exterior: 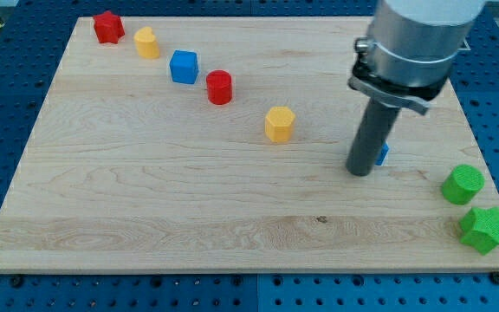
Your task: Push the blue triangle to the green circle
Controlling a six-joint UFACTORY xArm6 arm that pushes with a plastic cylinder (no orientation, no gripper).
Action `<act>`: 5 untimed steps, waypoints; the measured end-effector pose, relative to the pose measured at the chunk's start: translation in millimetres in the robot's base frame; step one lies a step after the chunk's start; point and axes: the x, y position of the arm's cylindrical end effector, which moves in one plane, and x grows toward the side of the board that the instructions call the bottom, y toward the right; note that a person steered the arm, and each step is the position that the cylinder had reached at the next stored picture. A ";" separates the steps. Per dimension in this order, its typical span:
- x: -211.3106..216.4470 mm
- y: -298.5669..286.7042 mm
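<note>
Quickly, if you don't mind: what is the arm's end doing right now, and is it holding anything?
My tip: a bare rod, holding nothing, resting against the mostly hidden blue triangle, on its left in the view.

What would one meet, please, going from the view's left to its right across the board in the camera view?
Red star → yellow block → blue cube → red cylinder → yellow hexagon → my tip, hiding most of the blue triangle → green circle → green star.
</note>
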 end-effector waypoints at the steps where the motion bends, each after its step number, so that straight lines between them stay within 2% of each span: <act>1: -6.6 -34.6; 5: -31.1 18.5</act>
